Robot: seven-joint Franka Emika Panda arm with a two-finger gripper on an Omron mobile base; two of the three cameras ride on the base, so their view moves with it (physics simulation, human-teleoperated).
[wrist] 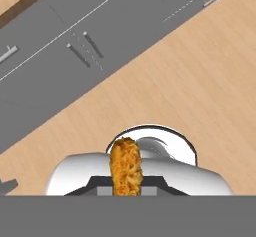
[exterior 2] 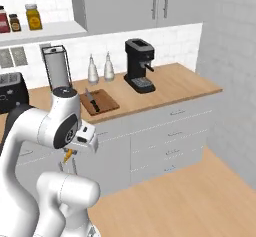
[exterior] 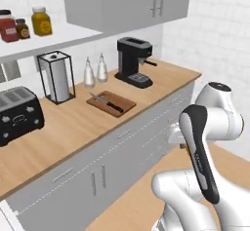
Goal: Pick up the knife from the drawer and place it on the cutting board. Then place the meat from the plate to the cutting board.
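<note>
a wooden counter point(exterior: 73, 123) runs along the white tiled wall, with the board point(exterior: 111, 103) lying between the towel holder point(exterior: 57, 76) and the coffee machine point(exterior: 133, 62); the knife point(exterior: 108, 102) rests flat on it. the gripper point(wrist: 126, 191) hangs low over the floor before the grey cabinets, apparently clamped on the orange meat point(wrist: 125, 165).

**Layout on and above the table**

The knife point(exterior: 110, 103) lies on the cutting board point(exterior: 112, 103), near the table point(exterior: 68, 127) front edge. Behind the board stand two bottles point(exterior: 95, 71); the coffee machine point(exterior: 133, 62) is to their right, the paper towel holder point(exterior: 57, 77) to their left, the toaster point(exterior: 17, 114) farther left. Jars point(exterior: 24, 26) sit on the shelf point(exterior: 44, 42) above.
</note>
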